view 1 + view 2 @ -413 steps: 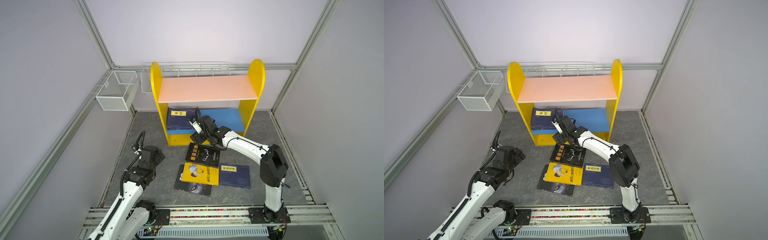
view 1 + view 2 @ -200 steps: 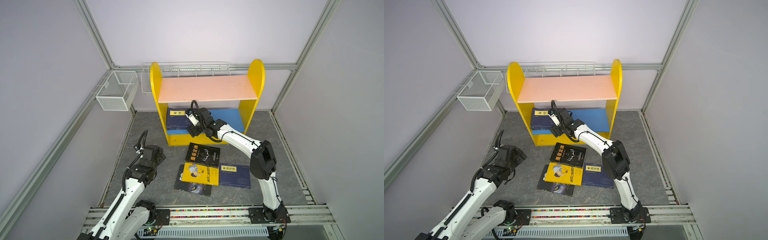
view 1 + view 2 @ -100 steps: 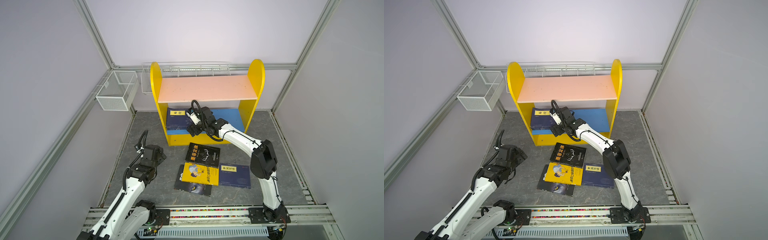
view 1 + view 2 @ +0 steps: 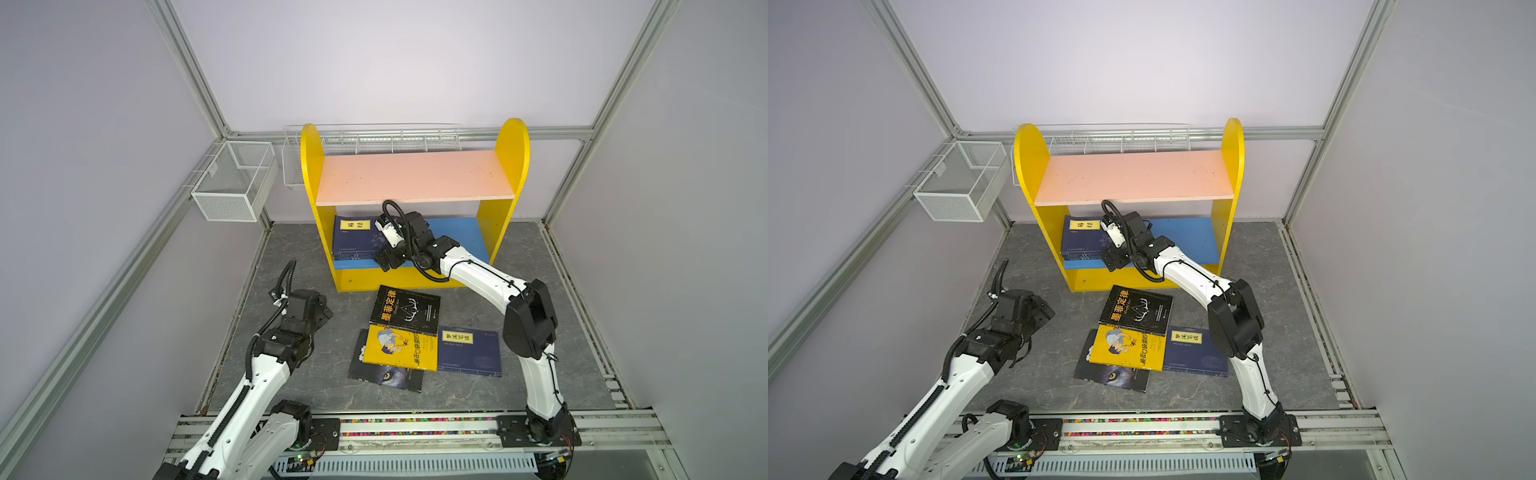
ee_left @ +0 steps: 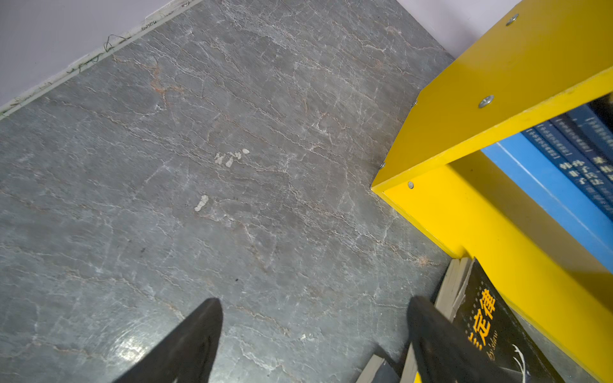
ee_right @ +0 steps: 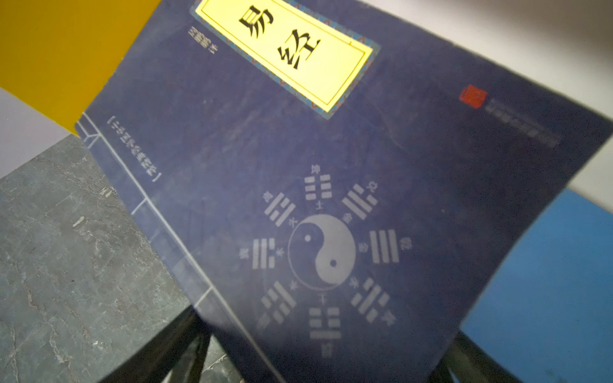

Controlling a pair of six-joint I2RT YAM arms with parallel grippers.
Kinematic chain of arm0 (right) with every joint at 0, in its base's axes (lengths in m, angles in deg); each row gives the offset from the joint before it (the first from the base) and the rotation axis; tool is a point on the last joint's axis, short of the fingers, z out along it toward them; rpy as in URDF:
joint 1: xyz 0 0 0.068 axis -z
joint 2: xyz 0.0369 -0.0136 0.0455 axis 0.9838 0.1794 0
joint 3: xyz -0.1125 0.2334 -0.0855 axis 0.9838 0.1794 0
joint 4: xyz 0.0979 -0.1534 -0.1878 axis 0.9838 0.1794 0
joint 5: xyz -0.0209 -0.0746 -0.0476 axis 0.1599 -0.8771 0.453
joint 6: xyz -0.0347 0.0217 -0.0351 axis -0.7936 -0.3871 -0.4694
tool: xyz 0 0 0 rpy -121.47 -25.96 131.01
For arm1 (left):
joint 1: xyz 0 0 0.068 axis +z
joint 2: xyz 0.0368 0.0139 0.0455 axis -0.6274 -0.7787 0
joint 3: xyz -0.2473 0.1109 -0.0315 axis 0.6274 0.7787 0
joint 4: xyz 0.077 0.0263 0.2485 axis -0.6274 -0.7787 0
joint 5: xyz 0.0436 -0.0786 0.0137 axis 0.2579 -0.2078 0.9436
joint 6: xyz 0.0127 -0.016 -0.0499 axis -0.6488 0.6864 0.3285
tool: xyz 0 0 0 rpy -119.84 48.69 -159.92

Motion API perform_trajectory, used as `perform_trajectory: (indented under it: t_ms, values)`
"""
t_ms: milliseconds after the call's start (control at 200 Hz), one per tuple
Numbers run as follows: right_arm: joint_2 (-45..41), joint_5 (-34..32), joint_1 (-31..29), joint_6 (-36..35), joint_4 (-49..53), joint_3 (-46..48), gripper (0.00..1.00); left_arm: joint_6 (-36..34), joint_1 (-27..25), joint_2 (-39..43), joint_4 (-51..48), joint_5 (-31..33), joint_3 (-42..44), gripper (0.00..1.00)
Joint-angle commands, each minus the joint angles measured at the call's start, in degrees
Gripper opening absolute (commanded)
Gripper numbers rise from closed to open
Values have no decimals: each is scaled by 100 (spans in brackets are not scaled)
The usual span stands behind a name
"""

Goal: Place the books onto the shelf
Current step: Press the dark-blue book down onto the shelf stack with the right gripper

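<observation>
Nearest the rail, the left pincer [image 5: 313, 300] is held released over bare bench [image 5: 199, 149], its fingers spread with nothing between them. It has been shifted only slightly over the last two seconds, so no part in the present step is judged to be taken by it.

Just beyond, four books are left lying flat on the bench in an overlapping pile, unmoved. The wolf-eye book [image 4: 386, 376] is at the bottom and the yellow cartoon book [image 4: 401, 348] is laid across it. The black book [image 4: 405, 309] is lapped over the yellow one's far edge, and a navy book [image 4: 469, 351] is set against the pile's side.

Further back, the change is found at the shelf [image 4: 505, 166]. The right pincer [image 4: 380, 259] has been shifted a little up and back at the navy stack [image 4: 353, 241] on the blue lower board [image 4: 461, 237]. In the right wrist view the top navy book [image 6: 298, 165] is seen lying on that stack, with the dark fingers [image 6: 156, 351] set wide apart either side of its near corner. Nothing is clamped, so this pincer is taken as released; whether the book is touched cannot be told. A delivery is judged just made or being squared up, with the bench pile still to be shelved.

Behind, no book is seen on the pink upper board [image 4: 415, 178].
</observation>
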Motion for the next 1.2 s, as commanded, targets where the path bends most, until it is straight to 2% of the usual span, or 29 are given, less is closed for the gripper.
perform_trajectory:
  t_ms: [0, 480, 825, 1050, 1195]
  values:
    - [-58, 376, -28, 84, -622, -306, 92, 24, 26, 28, -33, 22, -80, 88]
    - [230, 486, -33, 43, -419, -856, 92, 10, 28, -22, -25, 2, -89, 88]
    - [210, 472, -33, 305, -296, -787, 95, 17, 21, -82, 43, -66, -89, 88]
    - [-246, -6, -15, 509, -630, 0, 98, 10, 23, -70, 37, -76, -98, 87]
    - [-713, -73, 83, 712, -982, 681, 99, 4, 28, -66, 62, -89, -96, 87]
